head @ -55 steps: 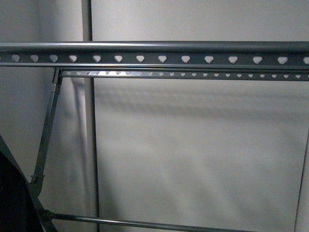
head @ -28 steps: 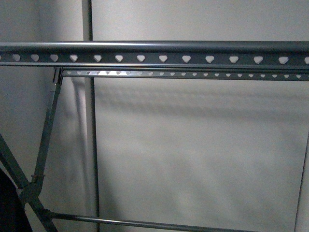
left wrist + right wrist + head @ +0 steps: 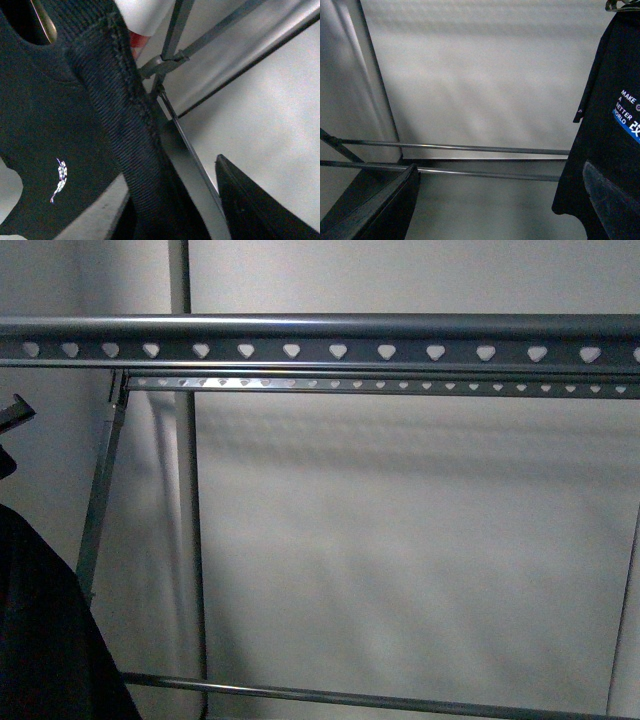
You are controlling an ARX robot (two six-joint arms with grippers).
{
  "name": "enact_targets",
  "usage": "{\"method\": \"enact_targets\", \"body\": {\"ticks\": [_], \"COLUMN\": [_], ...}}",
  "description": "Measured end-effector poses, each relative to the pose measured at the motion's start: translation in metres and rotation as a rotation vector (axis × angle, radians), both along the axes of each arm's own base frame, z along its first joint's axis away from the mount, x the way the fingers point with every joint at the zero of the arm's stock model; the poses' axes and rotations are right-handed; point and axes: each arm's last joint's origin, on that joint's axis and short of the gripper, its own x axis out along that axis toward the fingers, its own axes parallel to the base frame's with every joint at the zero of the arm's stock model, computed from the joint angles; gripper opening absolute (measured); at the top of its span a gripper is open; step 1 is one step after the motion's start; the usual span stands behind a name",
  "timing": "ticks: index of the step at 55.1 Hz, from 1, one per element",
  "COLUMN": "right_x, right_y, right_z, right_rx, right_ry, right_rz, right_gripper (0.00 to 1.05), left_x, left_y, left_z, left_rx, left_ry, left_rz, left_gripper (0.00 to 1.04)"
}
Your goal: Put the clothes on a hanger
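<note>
The grey metal clothes rack's long rail (image 3: 330,340) with heart-shaped holes runs across the top of the front view; its crossed legs show in the left wrist view (image 3: 175,52). The black T-shirt (image 3: 45,630) hangs at the lower left of the front view. In the left wrist view its ribbed collar (image 3: 115,110) fills the frame and my left gripper (image 3: 185,200) is shut on it. In the right wrist view the T-shirt (image 3: 610,130) hangs with its white and blue print showing. My right gripper (image 3: 502,210) is open and empty, beside the shirt.
A thin brass-coloured wire hanger (image 3: 44,20) shows inside the shirt's neck opening. The rack's lower bars (image 3: 455,147) run behind the right gripper. A second, thinner holed rail (image 3: 380,385) lies just under the main rail. A pale wall stands behind.
The black T-shirt has risen further into the lower left of the front view. The rack's rail sits slightly higher in the picture.
</note>
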Motion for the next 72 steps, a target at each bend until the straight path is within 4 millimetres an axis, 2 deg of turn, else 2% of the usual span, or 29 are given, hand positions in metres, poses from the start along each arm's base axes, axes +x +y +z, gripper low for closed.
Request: {"method": "enact_targets", "body": {"ticks": [5,9,14,18,22,26,32,37,41,43,52,59,64,69,72], "right_x": [0.000,0.000,0.000,0.000,0.000,0.000,0.000,0.000,0.000,0.000,0.000,0.000,0.000,0.000,0.000], "right_y": [0.000,0.000,0.000,0.000,0.000,0.000,0.000,0.000,0.000,0.000,0.000,0.000,0.000,0.000,0.000], "right_z": [0.000,0.000,0.000,0.000,0.000,0.000,0.000,0.000,0.000,0.000,0.000,0.000,0.000,0.000,0.000], "right_rx": [0.000,0.000,0.000,0.000,0.000,0.000,0.000,0.000,0.000,0.000,0.000,0.000,0.000,0.000,0.000], "right_ry": [0.000,0.000,0.000,0.000,0.000,0.000,0.000,0.000,0.000,0.000,0.000,0.000,0.000,0.000,0.000], "right_rz": [0.000,0.000,0.000,0.000,0.000,0.000,0.000,0.000,0.000,0.000,0.000,0.000,0.000,0.000,0.000], "right_gripper": [0.97,0.97,0.97,0.97,0.97,0.97,0.97,0.97,0.97,0.97,0.97,0.97,0.97,0.97,0.97], "left_x": [-0.014,-0.027,-0.052,-0.080,-0.107,-0.124,-0.138,-0.130,-0.108,-0.102,-0.057,-0.037,-0.025,-0.023,-0.024], "left_y": [-0.003,-0.006,-0.019,-0.035,-0.053,-0.064,-0.066,-0.058,-0.050,-0.048,-0.041,-0.051,-0.069,-0.089,-0.095], "left_z": [-0.005,-0.012,-0.021,-0.029,-0.030,-0.025,-0.019,-0.016,-0.011,-0.010,0.002,0.013,0.023,0.031,0.032], "left_rx": [-0.019,-0.037,-0.063,-0.073,-0.052,0.015,0.143,0.360,0.586,0.625,1.158,1.513,1.783,1.933,1.968], "left_ry": [-0.013,-0.012,0.037,0.097,0.112,0.121,0.159,0.202,0.204,0.207,0.179,0.061,-0.027,-0.124,-0.156], "left_rz": [-0.062,-0.112,-0.290,-0.520,-0.844,-1.073,-1.359,-1.518,-1.594,-1.612,-1.746,-1.815,-1.822,-1.798,-1.798], "left_gripper": [0.24,0.17,0.07,0.06,0.05,0.05,0.05,0.05,0.05,0.05,0.05,0.05,0.05,0.05,0.05]}}
